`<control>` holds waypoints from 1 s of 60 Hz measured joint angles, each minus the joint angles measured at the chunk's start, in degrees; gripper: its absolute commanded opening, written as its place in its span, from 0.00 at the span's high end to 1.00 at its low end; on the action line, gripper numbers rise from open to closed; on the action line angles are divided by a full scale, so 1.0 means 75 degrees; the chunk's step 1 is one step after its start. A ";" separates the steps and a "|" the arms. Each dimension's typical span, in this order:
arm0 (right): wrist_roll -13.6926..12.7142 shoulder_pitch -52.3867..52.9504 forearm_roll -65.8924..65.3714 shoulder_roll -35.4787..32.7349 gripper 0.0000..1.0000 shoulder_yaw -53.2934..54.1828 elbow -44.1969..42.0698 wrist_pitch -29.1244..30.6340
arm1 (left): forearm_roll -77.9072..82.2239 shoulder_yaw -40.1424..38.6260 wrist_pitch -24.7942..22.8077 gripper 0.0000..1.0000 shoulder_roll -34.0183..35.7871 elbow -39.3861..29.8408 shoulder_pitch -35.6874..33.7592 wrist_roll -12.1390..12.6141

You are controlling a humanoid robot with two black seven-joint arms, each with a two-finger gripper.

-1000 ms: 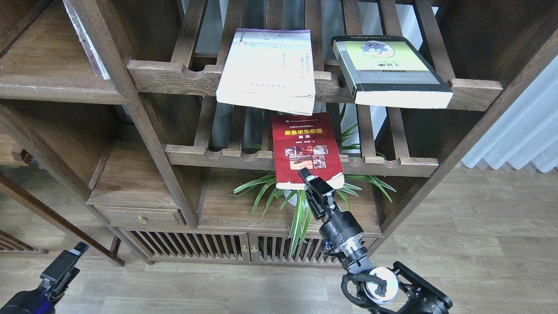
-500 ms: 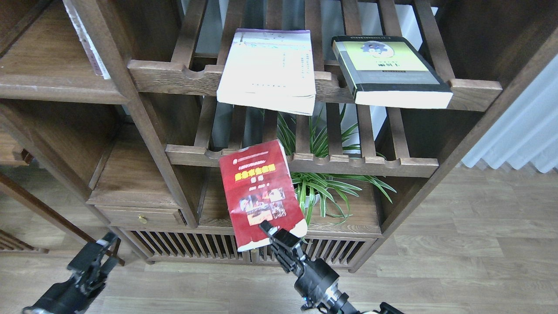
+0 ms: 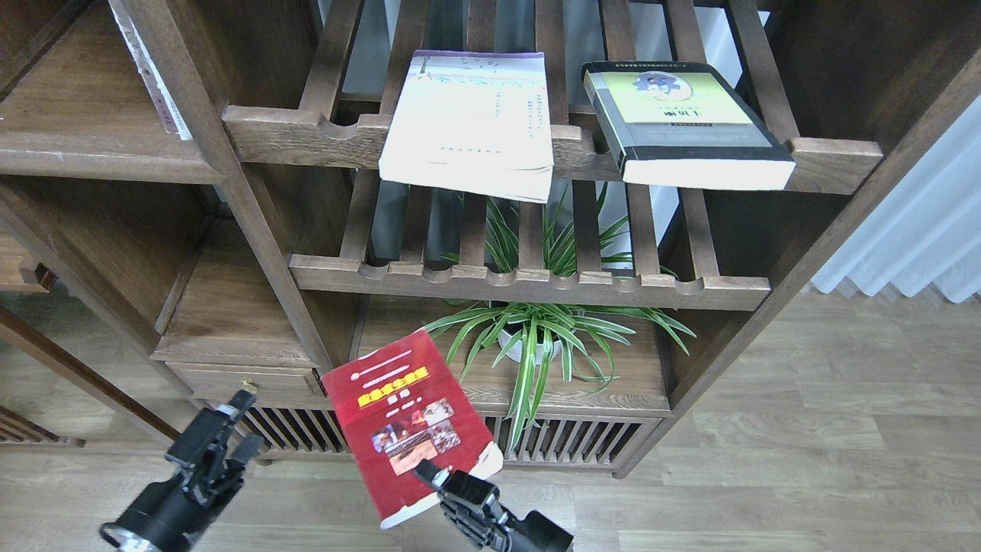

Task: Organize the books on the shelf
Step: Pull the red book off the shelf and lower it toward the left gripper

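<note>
My right gripper (image 3: 438, 481) is shut on the lower edge of the red paperback (image 3: 402, 429) and holds it tilted in the air, low in front of the cabinet doors. The thin white book with a purple top strip (image 3: 467, 115) and the thick black-and-yellow-green book (image 3: 682, 123) lie flat on the upper slatted rack, overhanging its front rail. The solid dark plank shelf (image 3: 77, 157) is at the upper left. My left gripper (image 3: 241, 422) is open and empty at the lower left, just left of the red book.
A potted spider plant (image 3: 536, 337) stands on the bottom board behind the lower slatted rack (image 3: 529, 287). A thin pale book (image 3: 153, 77) leans upright on the plank shelf. A drawer (image 3: 245, 379) and slatted cabinet doors (image 3: 559, 445) sit below. Curtain at right.
My right gripper has pulled the red book off the lower slatted rack and carried it down and left. My left gripper has risen and moved right toward it.
</note>
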 measured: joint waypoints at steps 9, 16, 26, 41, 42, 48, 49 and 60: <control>-0.0078 -0.0069 -0.0044 0.0000 0.95 -0.0048 0.0000 0.0001 | 0.0024 0.0099 0.0000 0.01 -0.0426 0.0036 -0.0045 0.0045; -0.0102 -0.0118 -0.0048 0.0000 0.95 -0.0097 0.0000 0.0001 | 0.0047 0.0460 0.0000 0.01 -0.0472 0.0151 -0.0186 0.0047; -0.0113 -0.0179 -0.0068 0.0001 0.95 -0.0195 0.0000 0.0001 | 0.0047 0.0748 0.0000 0.05 -0.0525 0.0281 -0.0354 0.0023; -0.0190 -0.0315 -0.0118 0.0001 0.95 -0.0217 0.0000 0.0001 | 0.0049 0.0909 0.0000 0.25 -0.0771 0.0479 -0.0526 0.0019; -0.0197 -0.0326 -0.0118 0.0001 0.95 -0.0218 0.0000 0.0001 | 0.0049 0.0911 0.0000 0.28 -0.0772 0.0481 -0.0526 0.0019; -0.0216 -0.0374 -0.0124 0.0001 0.94 -0.0220 0.0000 0.0002 | 0.0047 0.0987 0.0000 0.37 -0.0772 0.0489 -0.0528 0.0019; -0.0217 -0.0378 -0.0124 0.0001 0.94 -0.0220 0.0000 0.0002 | 0.0047 0.1010 0.0000 0.37 -0.0772 0.0490 -0.0527 0.0019; -0.0231 -0.0401 -0.0131 -0.0001 0.94 -0.0239 0.0003 0.0004 | 0.0154 0.1299 0.0000 0.53 -0.0751 0.0522 -0.0539 0.0077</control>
